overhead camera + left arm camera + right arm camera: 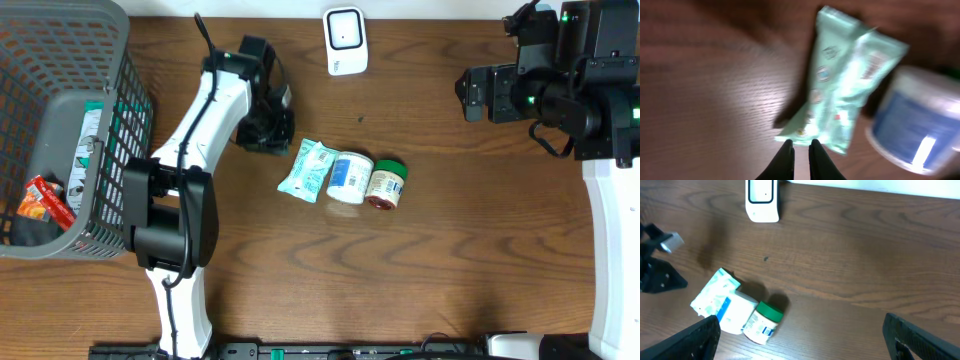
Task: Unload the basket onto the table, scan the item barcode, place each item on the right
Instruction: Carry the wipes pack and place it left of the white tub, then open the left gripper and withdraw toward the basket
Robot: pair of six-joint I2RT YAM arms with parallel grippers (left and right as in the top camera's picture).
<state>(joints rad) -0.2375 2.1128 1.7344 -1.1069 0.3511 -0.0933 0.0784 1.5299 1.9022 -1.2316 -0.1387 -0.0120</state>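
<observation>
Three items lie side by side mid-table: a mint-green pouch [310, 168], a white tub with a blue label [350, 177] and a green-lidded jar [387, 184]. The white barcode scanner [345, 40] stands at the far edge. My left gripper [272, 135] hovers just left of the pouch, shut, with nothing between its fingers. In the left wrist view its tips [801, 149] sit at the near end of the pouch [850, 85], with the tub [920, 125] to the right. My right gripper [470, 92] stays open at the far right, away from the items.
A grey mesh basket [120, 60] holding packets fills the left edge of the table. The right wrist view takes in the scanner [762, 200], pouch [715, 297], tub [737, 312] and jar [762, 322], with the tub, jar and wood between its fingers [690, 340].
</observation>
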